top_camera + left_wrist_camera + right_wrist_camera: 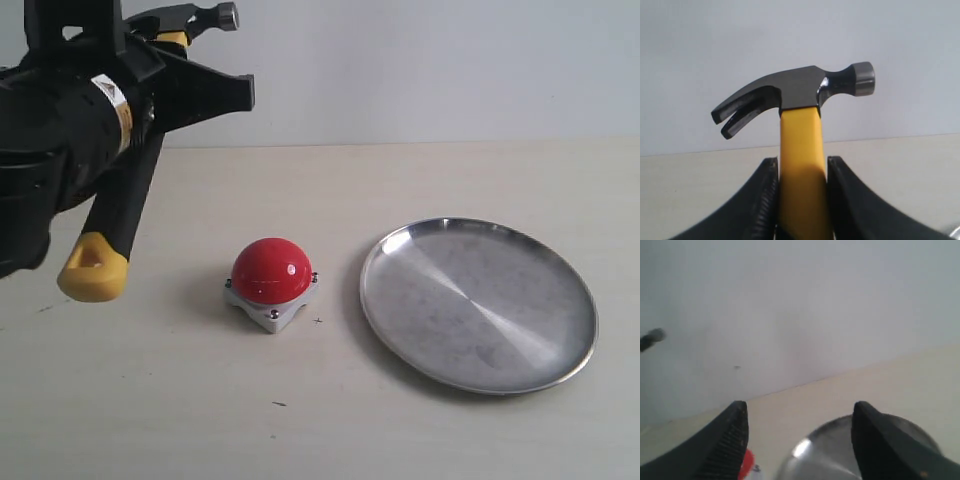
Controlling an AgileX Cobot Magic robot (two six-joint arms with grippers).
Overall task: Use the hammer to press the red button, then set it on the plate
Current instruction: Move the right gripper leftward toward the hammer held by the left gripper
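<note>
— While the left gripper (pixel 802 161) has its jaws drawn partway in, what sits between them?
— The hammer (pixel 795 89). Both black fingers (pixel 765 200) press on the yellow part of the handle, one on each side, just under the dark head. The claw points one way and the round striking face the other.
— And the right gripper (pixel 801 410)?
— Its jaws are spread wide with nothing between them. Through the gap its wrist view shows part of the plate, pale table and wall.
— Where is the hammer over the table (pixel 150 410)?
— Off the surface, at the left of the exterior view. The head is up at the top edge. The handle slants down and ends in a yellow loop (pixel 93 268), which hangs in the air to the left of the red button (pixel 271 268), apart from it.
— The button itself?
— It sits on its grey square base on the table, near the middle.
— And the plate (pixel 480 305)?
— Flat on the table just to the right of the button, with a small gap between them. The right wrist view catches its shiny rim and a sliver of the red dome beyond the open fingers
</note>
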